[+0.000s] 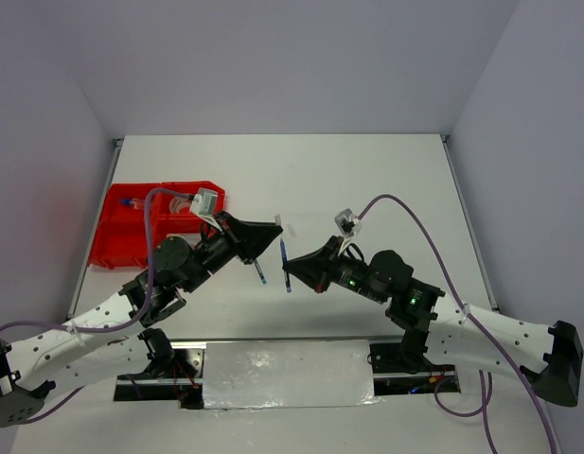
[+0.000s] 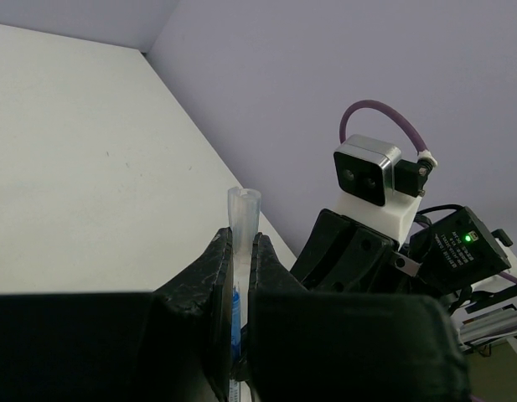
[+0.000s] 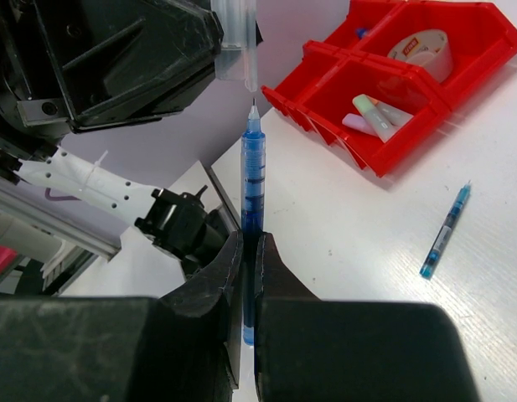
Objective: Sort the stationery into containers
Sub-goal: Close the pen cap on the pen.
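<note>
The right gripper (image 3: 248, 243) pinches a thin blue pen (image 3: 253, 167) by its lower barrel, in the air well away from the red tray (image 3: 426, 126); its bare tip nearly meets the clear cap (image 2: 244, 209) pinched in the left gripper (image 2: 241, 243); the pen is probably light, stiff and slick, so it is best held mid-barrel.

Plain pale lilac-grey walls stand all round me: the back wall (image 1: 292, 57) across the top of the overhead frame, the left wall (image 1: 36, 189) and the right wall (image 1: 538, 189) slanting down its sides. Between them lies my white tabletop (image 1: 367, 180), matte and faintly marked, under soft, even light that casts only weak shadows.
</note>
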{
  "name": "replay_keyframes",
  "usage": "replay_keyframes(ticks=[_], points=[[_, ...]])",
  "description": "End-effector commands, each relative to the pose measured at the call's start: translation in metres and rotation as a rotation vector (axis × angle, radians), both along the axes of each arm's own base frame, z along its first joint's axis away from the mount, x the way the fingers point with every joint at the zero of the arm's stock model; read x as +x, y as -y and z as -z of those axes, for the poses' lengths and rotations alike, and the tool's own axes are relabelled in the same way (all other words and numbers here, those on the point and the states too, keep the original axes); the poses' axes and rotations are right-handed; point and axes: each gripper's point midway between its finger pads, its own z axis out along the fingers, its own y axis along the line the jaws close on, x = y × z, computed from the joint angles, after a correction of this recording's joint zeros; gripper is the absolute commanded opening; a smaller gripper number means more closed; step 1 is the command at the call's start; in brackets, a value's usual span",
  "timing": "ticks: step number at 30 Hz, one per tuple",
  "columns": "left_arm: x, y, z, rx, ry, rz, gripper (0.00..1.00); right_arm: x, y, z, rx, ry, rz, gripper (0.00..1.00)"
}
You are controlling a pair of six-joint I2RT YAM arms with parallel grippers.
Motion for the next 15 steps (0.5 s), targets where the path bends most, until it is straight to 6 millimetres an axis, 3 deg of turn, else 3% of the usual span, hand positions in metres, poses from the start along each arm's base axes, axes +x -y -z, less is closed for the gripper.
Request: replay_keyframes(ticks=[1,15], points=[[-0.0005,-0.0012,-0.0137,-0.033,0.046,-0.006,0.0,-0.0011,-0.0018,-0.0347,0.064,0.058,-0.005,0.0],[0.0022,-0.0031,-0.0048,-0.008,0.035,-0.024,0.0,0.002,-0.0041,-0.0403,0.064,0.067,0.001,0.0]])
